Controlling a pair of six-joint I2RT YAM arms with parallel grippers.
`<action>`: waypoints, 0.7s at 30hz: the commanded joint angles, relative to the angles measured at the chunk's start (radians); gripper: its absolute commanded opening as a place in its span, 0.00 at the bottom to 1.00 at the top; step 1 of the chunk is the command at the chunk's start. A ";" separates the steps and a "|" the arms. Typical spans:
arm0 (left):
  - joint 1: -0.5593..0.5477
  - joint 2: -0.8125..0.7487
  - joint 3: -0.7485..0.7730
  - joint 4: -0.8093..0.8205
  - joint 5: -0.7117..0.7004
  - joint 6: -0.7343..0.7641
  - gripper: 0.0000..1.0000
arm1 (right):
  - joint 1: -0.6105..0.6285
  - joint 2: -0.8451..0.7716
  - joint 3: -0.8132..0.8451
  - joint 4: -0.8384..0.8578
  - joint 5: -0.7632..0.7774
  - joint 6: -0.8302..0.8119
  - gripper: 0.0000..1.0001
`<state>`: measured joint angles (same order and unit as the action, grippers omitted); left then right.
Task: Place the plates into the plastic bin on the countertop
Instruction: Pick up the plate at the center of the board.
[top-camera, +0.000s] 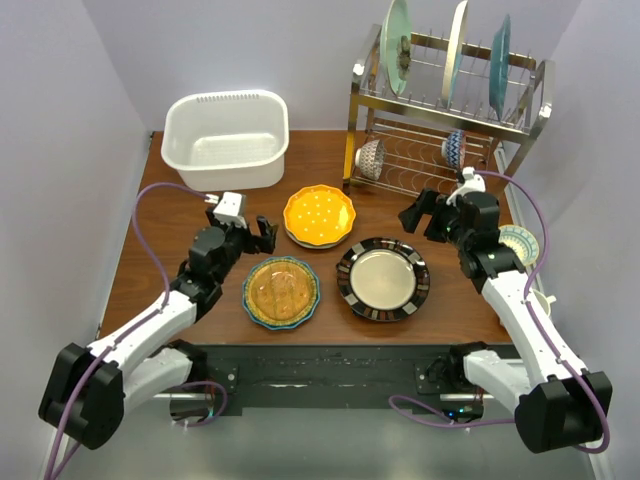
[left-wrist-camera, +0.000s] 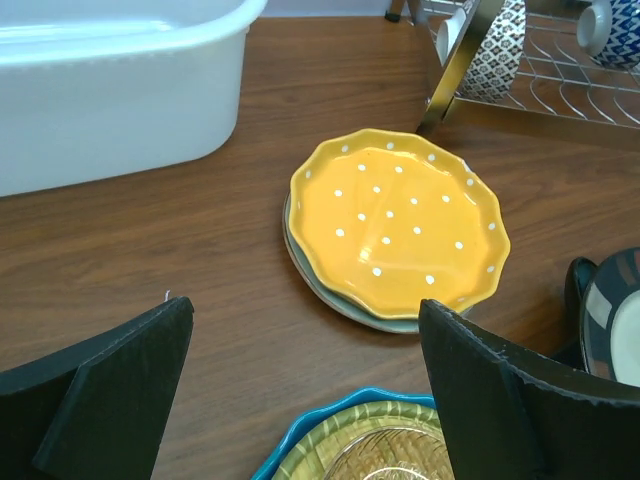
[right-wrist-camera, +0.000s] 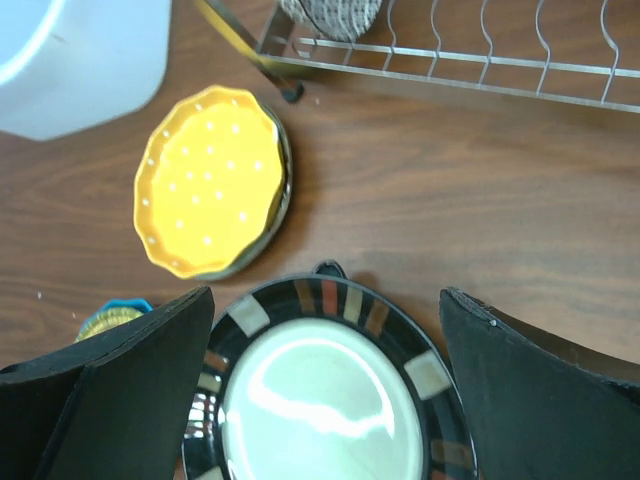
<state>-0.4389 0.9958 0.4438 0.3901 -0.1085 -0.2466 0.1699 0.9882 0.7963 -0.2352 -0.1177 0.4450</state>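
So, reading the top view like a clock with 12 at the far wall: the plastic bin sits at about 11 o'clock on the countertop, and the steel dish rack takes up 1 o'clock. Three upright plates stand in the rack's top tier, with two small bowls lower down.

Dead centre is the orange plate, scalloped with white dots. The left wrist view shows it stacked on a paler plate whose rim peeks out underneath. The amber plate with the blue-green rim lies flat at 7 o'clock from centre. The black-rimmed plate lies flat at 5 o'clock. None of these touch each other or the bin. A blue dotted plate is half hidden under the right arm at 3 o'clock.

The left gripper hangs just at 9 o'clock of the orange plate, above the far edge of the amber one. Its jaws are spread wide and grasp nothing. The right gripper is the same deal — fully released, hovering at 12 o'clock of the black-rimmed plate, with that plate showing between its fingers in the right wrist view.
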 joint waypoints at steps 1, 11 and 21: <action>-0.001 0.032 0.078 -0.011 0.012 -0.043 1.00 | 0.000 -0.008 0.049 -0.095 0.001 -0.012 0.99; 0.000 0.128 0.217 -0.151 0.059 -0.082 1.00 | 0.000 0.023 -0.009 -0.138 -0.003 0.024 0.99; -0.011 0.354 0.335 -0.134 0.541 -0.086 0.99 | 0.000 0.014 -0.008 -0.240 0.055 -0.025 0.98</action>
<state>-0.4400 1.3094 0.7246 0.2474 0.2207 -0.3077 0.1699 1.0210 0.7776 -0.4156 -0.0944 0.4507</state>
